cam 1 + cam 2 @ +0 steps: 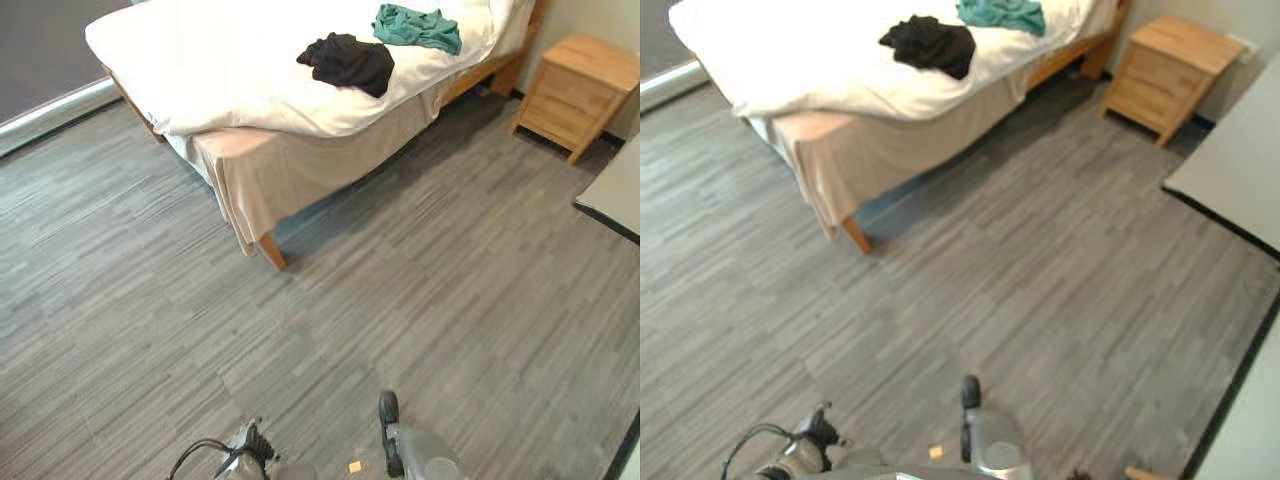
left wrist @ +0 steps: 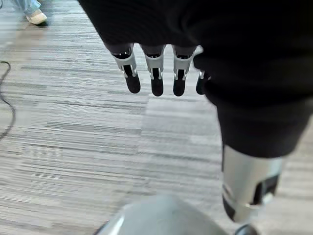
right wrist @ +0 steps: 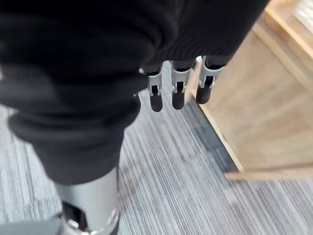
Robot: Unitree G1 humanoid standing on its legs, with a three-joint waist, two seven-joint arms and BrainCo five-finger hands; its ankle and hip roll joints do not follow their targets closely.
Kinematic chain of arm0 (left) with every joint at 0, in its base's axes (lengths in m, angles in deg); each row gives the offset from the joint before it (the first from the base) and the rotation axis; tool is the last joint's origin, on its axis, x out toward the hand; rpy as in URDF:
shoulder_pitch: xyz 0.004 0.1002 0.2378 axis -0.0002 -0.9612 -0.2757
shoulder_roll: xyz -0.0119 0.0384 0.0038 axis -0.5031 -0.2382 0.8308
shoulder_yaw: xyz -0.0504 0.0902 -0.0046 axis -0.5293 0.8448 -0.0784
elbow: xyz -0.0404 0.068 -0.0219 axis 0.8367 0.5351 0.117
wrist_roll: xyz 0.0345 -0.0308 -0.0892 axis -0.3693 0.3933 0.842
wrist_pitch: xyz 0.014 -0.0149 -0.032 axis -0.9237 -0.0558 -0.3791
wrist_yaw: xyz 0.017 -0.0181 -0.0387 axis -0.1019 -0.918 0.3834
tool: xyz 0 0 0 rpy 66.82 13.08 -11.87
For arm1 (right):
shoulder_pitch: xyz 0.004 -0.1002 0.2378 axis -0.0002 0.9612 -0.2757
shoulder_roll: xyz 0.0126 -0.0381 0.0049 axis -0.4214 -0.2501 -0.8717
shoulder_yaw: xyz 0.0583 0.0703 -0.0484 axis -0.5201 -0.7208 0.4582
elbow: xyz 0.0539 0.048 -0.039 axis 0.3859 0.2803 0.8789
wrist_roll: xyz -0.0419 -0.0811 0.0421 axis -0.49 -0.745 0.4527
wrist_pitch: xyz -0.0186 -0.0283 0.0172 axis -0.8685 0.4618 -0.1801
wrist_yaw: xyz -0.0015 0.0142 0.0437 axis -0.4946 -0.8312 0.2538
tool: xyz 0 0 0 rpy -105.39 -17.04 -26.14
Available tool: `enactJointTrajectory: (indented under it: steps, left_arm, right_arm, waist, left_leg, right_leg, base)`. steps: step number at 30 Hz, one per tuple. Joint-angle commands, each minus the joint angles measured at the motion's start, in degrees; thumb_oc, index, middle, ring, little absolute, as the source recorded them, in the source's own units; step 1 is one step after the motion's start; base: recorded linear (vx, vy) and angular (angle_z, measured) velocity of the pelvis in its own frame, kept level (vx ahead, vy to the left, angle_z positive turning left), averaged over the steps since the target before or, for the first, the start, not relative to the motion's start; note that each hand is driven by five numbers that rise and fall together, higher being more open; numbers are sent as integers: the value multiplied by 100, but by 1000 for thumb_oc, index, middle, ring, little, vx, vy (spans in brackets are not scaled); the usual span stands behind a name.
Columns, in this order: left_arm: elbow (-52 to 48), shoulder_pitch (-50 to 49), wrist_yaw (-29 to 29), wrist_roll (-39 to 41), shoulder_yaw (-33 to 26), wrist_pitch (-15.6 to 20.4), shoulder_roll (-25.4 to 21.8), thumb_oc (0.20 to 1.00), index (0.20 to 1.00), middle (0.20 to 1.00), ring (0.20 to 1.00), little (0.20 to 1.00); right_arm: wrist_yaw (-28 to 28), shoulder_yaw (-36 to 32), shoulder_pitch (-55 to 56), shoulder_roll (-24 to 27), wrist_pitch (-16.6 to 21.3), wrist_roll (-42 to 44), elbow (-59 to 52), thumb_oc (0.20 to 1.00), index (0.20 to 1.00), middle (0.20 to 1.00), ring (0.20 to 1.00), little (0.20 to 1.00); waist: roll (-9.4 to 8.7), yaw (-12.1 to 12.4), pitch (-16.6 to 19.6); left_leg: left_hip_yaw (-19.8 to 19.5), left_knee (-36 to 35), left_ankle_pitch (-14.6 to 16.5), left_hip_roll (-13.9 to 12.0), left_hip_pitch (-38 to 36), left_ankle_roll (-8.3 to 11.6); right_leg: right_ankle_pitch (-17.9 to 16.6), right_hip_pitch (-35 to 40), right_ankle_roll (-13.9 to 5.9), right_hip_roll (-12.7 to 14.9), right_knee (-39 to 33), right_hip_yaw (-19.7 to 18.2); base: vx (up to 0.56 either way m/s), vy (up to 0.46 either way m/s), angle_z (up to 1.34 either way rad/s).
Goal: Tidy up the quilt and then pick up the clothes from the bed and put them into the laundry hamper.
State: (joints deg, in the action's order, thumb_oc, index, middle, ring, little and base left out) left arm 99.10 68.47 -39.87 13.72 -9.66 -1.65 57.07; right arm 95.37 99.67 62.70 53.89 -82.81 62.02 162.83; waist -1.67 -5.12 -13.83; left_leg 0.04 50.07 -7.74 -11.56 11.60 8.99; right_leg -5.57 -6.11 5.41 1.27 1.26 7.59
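Floor stretches wide between the robot and the bed (image 1: pixel 250 180), and that gap is the whole story: everything to be handled lies ahead and up, well apart from both hands. Leftmost, the quilt (image 1: pixel 200 70) drapes white over the bed's near corner, its long axis running away toward the headboard end. On it sits the black garment (image 1: pixel 347 62), crumpled, and just beyond to the right the teal garment (image 1: pixel 418 27), the two near each other but not touching. Further right stands a wooden nightstand (image 1: pixel 580 92).

Left hand (image 2: pixel 156 73) hangs low over bare floor, fingers straight and relaxed, holding nothing. Right hand (image 3: pixel 178 88) hangs likewise, fingers loose, empty, over the floor beside a pale wooden panel (image 3: pixel 254 112). By my reading neither arm has a clear edge; the robot must walk in first.
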Motion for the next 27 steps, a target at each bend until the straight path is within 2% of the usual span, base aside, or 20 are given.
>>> enactJointTrajectory:
  steps: [1,3,4,5,6,7,8,10,11,13,14,15,16,17,20,21,22,24,26,27]
  left_arm:
    - [-447,314,740,133,310,38,-390,1000,1000,1000,1000,1000]
    - [-533,296,876,135,323,86,-361,1000,1000,1000,1000,1000]
    - [-717,153,994,192,306,149,-291,1000,1000,1000,1000,1000]
    - [-719,148,995,192,307,148,-291,1000,1000,1000,1000,1000]
    - [-686,88,949,78,311,132,-262,1000,1000,1000,1000,1000]
    - [-686,88,949,78,311,132,-262,1000,1000,1000,1000,1000]
    - [-595,80,942,-24,323,77,-238,1000,1000,1000,1000,1000]
    - [-484,9,899,-81,293,22,-200,1000,1000,1000,1000,1000]
    - [-408,-79,941,-76,252,-27,-179,1000,1000,1000,1000,1000]
    - [-116,-236,888,-52,141,-101,-174,1000,1000,1000,1000,1000]
    - [55,-294,803,-109,-14,-245,-274,1000,1000,1000,1000,1000]
    - [54,-294,801,-111,-18,-246,-279,1000,1000,1000,1000,1000]
    - [125,-282,760,-134,-73,-285,-384,1000,1000,1000,1000,1000]
    - [150,-257,730,-208,-54,-291,-446,1000,1000,1000,1000,1000]
    - [136,-180,671,-259,22,-273,-519,1000,1000,1000,1000,1000]
    - [137,-155,616,-288,47,-252,-557,1000,1000,1000,1000,1000]
    - [118,-90,569,-356,94,-204,-611,1000,1000,1000,1000,1000]
    - [101,-29,590,-374,76,-222,-661,1000,1000,1000,1000,1000]
    - [125,-92,587,-314,49,-146,-688,1000,1000,1000,1000,1000]
    - [110,-130,651,-182,-25,-130,-653,1000,1000,1000,1000,1000]
  right_arm:
    - [374,313,-390,365,12,-395,-268,1000,1000,1000,1000,1000]
    - [451,402,-419,401,31,-550,-317,1000,1000,1000,1000,1000]
    - [535,448,-477,470,62,-620,-434,1000,1000,1000,1000,1000]
    - [535,449,-472,471,62,-620,-436,1000,1000,1000,1000,1000]
    - [545,424,-455,457,85,-691,-437,1000,1000,1000,1000,1000]
    - [545,424,-455,457,85,-691,-437,1000,1000,1000,1000,1000]
    - [565,385,-456,437,89,-697,-394,1000,1000,1000,1000,1000]
    - [585,365,-425,340,101,-668,-344,1000,1000,1000,1000,1000]
    - [581,381,-389,257,111,-682,-334,1000,1000,1000,1000,1000]
    - [559,388,-316,26,118,-660,-310,1000,1000,1000,1000,1000]
    - [488,367,-232,-170,98,-608,-379,1000,1000,1000,1000,1000]
    - [488,370,-233,-174,95,-608,-382,1000,1000,1000,1000,1000]
    - [475,366,-256,-266,103,-556,-516,1000,1000,1000,1000,1000]
    - [479,341,-267,-290,113,-509,-558,1000,1000,1000,1000,1000]
    - [454,318,-237,-297,109,-439,-606,1000,1000,1000,1000,1000]
    - [432,306,-221,-268,104,-418,-627,1000,1000,1000,1000,1000]
    - [380,291,-231,-230,70,-394,-599,1000,1000,1000,1000,1000]
    - [356,289,-283,-145,13,-399,-545,1000,1000,1000,1000,1000]
    - [336,294,-239,-151,-1,-414,-419,1000,1000,1000,1000,1000]
    - [332,325,-272,-130,2,-426,-383,1000,1000,1000,1000,1000]
  waist:
    - [-291,224,-456]
    - [-287,286,-440]
    - [-253,425,-300]
    - [-270,426,-305]
    - [-203,513,-188]
    - [-205,514,-191]
    - [-240,504,-148]
    - [-198,519,-5]
    - [-234,579,40]
    - [-364,617,125]
    - [-425,478,8]
    - [-439,480,12]
    - [-371,374,-109]
    - [-251,343,-155]
    - [-229,241,-211]
    - [-200,185,-223]
    - [-238,116,-157]
    - [-271,51,-119]
    - [-297,121,-36]
    - [-224,109,-15]
  left_leg:
    - [1121,-785,722,230,-208,-335]
    - [1229,-1129,777,261,-26,-316]
    - [1616,-2602,825,495,172,-411]
    - [1630,-2645,810,521,137,-418]
    - [2107,-4115,446,581,93,-351]
    - [2109,-4122,443,584,85,-351]
    - [2506,-4607,391,493,140,-251]
    - [2778,-5229,210,442,-135,-342]
    - [2671,-5174,159,502,-197,-434]
    - [2507,-5110,372,733,-409,-697]
    - [2490,-5251,571,828,-838,-887]
    - [2499,-5259,572,844,-836,-897]
    - [2326,-5430,687,798,-1227,-967]
    - [2343,-5448,634,638,-1327,-957]
    - [2142,-5475,716,657,-1525,-891]
    - [2067,-5486,793,664,-1628,-827]
    - [1929,-5499,935,706,-1763,-708]
    - [1750,-5499,1096,709,-1906,-598]
    - [1724,-5335,1254,732,-2031,-564]
    - [1739,-5230,1266,665,-2051,-506]
  right_leg:
    - [648,678,-936,466,-546,-285]
    - [759,845,-961,487,-589,-234]
    - [960,1146,-1076,489,-626,-181]
    - [967,1159,-1084,512,-626,-183]
    - [1244,1499,-1168,424,-626,-36]
    - [1245,1504,-1169,427,-626,-36]
    - [1526,1818,-1232,431,-626,84]
    - [1586,2002,-1316,358,-518,203]
    - [1635,2050,-1340,368,-212,223]
    - [1498,1791,-1535,434,987,220]
    - [858,1201,-1844,524,2560,70]
    - [876,1174,-1854,541,2600,57]
    - [703,429,-1869,615,3640,-103]
    - [653,124,-1763,569,3742,-37]
    - [942,5,-1610,673,3010,61]
    - [1096,-46,-1543,688,2503,70]
    - [926,-7,-1562,759,981,-15]
    - [643,36,-1680,852,7,-300]
    - [534,131,-1679,940,-50,-352]
    - [504,168,-1657,882,-78,-377]
  base:
    - [322,-34,-6]
    - [531,42,5]
    - [573,108,22]
    - [783,200,35]
    - [388,107,42]
    - [657,166,49]
    - [411,81,27]
    - [583,153,30]
    - [587,201,43]
    - [570,211,36]
    - [442,169,15]
    - [510,158,66]
    - [290,29,84]
    - [449,18,105]
    - [304,-44,111]
    - [399,-172,93]
    - [528,-260,84]
    - [453,-276,68]
    - [355,-227,44]
    - [312,-245,40]
